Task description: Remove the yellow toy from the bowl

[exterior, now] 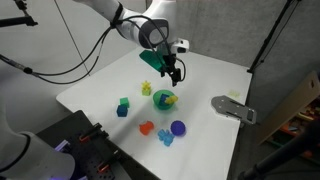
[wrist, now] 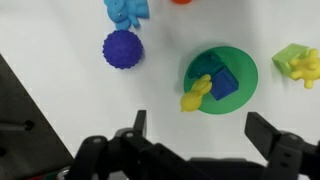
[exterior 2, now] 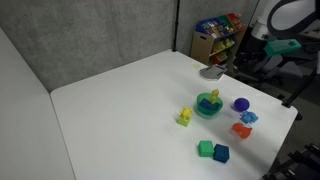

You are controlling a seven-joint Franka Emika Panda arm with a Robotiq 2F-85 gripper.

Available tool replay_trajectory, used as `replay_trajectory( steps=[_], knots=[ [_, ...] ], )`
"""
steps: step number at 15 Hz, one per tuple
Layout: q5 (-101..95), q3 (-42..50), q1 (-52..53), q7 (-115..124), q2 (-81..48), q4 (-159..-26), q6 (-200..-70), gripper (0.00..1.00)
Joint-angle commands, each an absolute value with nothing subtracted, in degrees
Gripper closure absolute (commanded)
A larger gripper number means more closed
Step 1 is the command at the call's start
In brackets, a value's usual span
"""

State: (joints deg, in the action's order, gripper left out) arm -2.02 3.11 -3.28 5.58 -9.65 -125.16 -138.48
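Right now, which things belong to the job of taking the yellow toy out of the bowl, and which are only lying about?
Job: green bowl; yellow toy at its edge; open claw.

Lying about: blue block in the bowl; purple ball; light blue toy; yellow-green toy; red toy; green cube; blue cube; grey object.

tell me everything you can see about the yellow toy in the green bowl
The yellow toy is small, bright yellow and lumpy, with a smooth plastic look. In the wrist view it lies across the rim of the green bowl, one end inside beside a blue block, the other poking out over the white table. The open pincer hangs clear of it.
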Motion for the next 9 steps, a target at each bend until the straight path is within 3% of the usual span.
replay_trajectory(
  steps=[1,9],
  knots=[
    [1.4,2.4,-2.5,6.6,-17.2,-120.7,-144.4,0.00],
    [3.2,2.6,-1.6,8.0,-30.0,-115.6,-155.5,0.00]
  ],
)
